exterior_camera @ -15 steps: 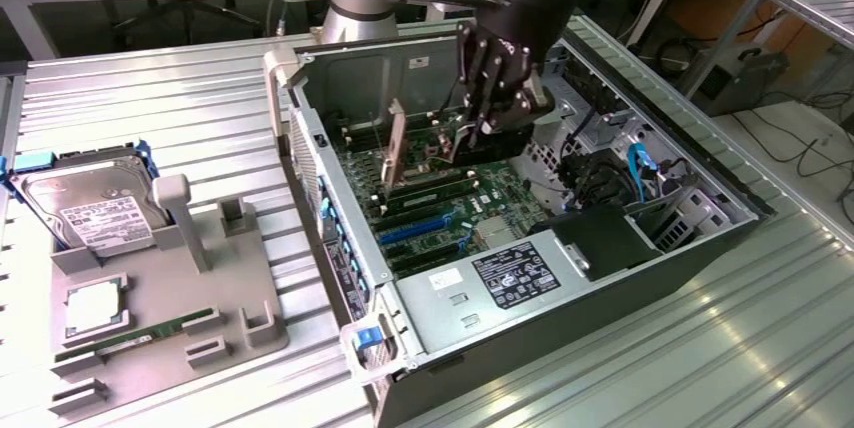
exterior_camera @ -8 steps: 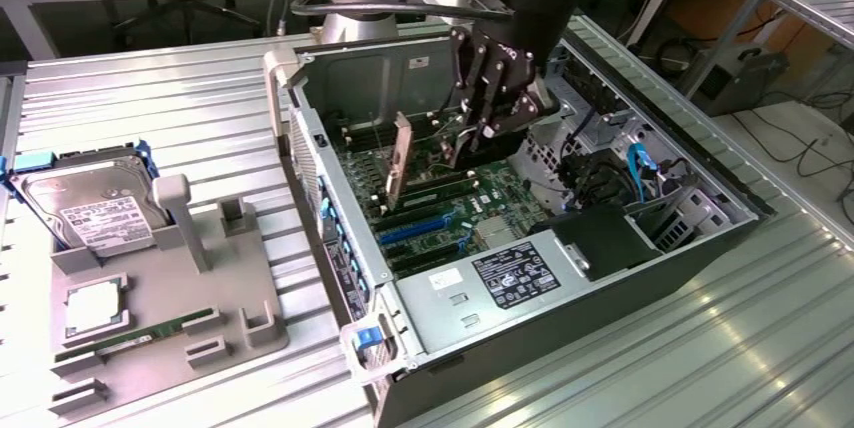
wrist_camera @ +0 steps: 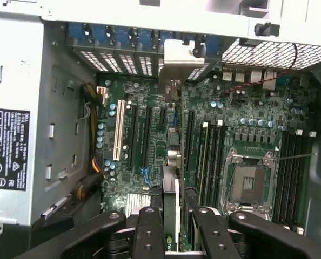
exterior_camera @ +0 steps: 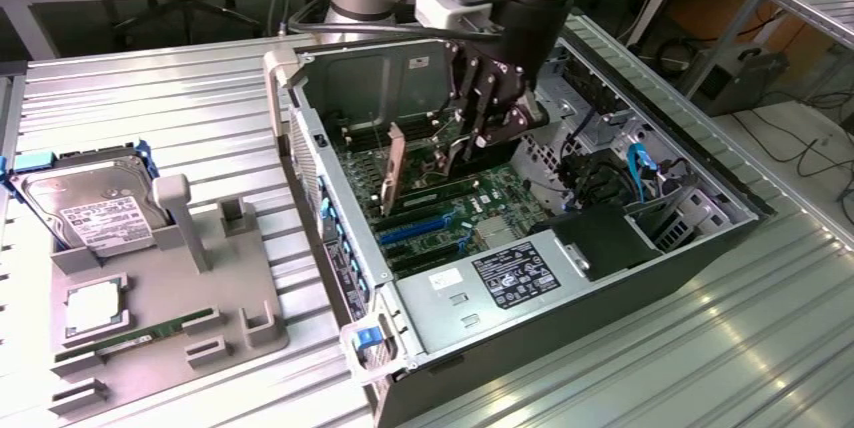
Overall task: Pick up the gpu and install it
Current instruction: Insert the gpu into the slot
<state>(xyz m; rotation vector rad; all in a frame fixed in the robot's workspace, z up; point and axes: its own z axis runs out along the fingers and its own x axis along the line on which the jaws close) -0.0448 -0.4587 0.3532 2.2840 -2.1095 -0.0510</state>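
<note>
The gpu (exterior_camera: 394, 173) stands on edge inside the open computer case (exterior_camera: 747, 198), its lower edge down at the motherboard's (exterior_camera: 497, 198) expansion slots. My gripper (exterior_camera: 467, 153) reaches into the case from above, at the card's top edge. In the wrist view the gpu (wrist_camera: 171, 216) runs edge-on between my black fingers (wrist_camera: 149, 232), which close in on both of its faces. Its silver end bracket (wrist_camera: 183, 58) sits at the rear slot openings of the case. The gripper (wrist_camera: 173, 208) looks shut on the card.
Long black slots and a white one (wrist_camera: 117, 132) lie beside the card, with memory sticks (wrist_camera: 209, 156) and the bare CPU socket (wrist_camera: 249, 181) on its other side. A power supply (exterior_camera: 514, 273) fills the case's near end. At the exterior view's left, a grey fixture (exterior_camera: 160, 338) holds a hard drive (exterior_camera: 87, 208).
</note>
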